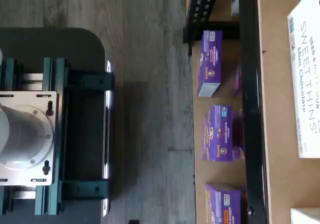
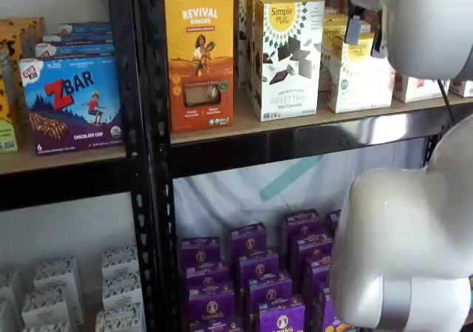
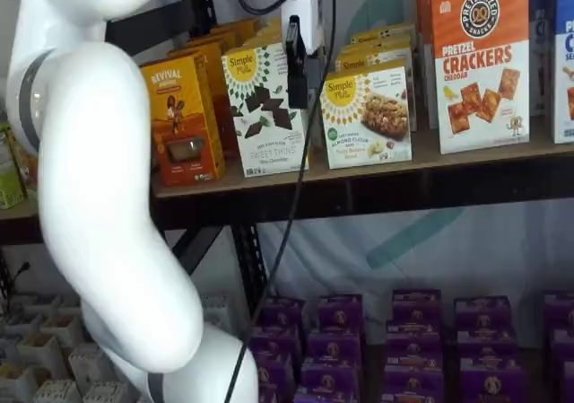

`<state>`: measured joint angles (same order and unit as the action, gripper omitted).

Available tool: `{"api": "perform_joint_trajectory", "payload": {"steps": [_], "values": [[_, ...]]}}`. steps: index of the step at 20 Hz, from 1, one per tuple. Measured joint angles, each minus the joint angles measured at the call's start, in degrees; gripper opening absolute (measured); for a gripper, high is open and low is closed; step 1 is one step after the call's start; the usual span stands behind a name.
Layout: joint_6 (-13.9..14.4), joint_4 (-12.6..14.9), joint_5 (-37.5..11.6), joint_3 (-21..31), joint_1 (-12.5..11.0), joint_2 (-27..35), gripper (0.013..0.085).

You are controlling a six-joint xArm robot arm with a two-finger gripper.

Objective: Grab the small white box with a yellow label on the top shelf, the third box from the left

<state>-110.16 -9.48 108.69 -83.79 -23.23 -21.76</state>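
Observation:
The small white box (image 3: 366,116) with the yellow sunburst label stands on the top shelf (image 3: 377,188), to the right of the taller Simple Mills box (image 3: 266,107). In a shelf view the box (image 2: 362,77) is partly hidden behind my arm. My gripper (image 2: 366,36) hangs in front of the box's upper part, with the yellow label showing in the gap between its two dark fingers, so it is open and empty. In a shelf view only one black finger (image 3: 296,62) shows, between the two boxes. The wrist view shows the shelf board (image 1: 277,134) and the Sweet Thins box top (image 1: 305,74).
An orange Revival box (image 2: 198,51) stands left of the Simple Mills box, and an orange pretzel cracker box (image 3: 480,62) stands at the right. Purple boxes (image 2: 255,273) fill the lower shelf. A black upright (image 2: 148,162) divides the bays. The dark teal-bracketed mount (image 1: 30,129) shows in the wrist view.

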Motion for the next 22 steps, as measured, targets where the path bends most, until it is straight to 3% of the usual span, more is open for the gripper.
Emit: {"api": "perform_joint_trajectory", "payload": {"steps": [3, 7, 12, 22], "values": [[0.17, -0.11, -5.49, 3.60, 0.34, -3.15, 0.0850], [0.26, -0.89, -6.54, 4.30, 0.20, -3.95, 0.0850], [-0.80, -3.90, -9.91, 5.41, -1.56, -4.58, 0.0850], [-3.92, -7.07, -13.29, 1.97, -4.95, 1.30, 0.0850]]}}
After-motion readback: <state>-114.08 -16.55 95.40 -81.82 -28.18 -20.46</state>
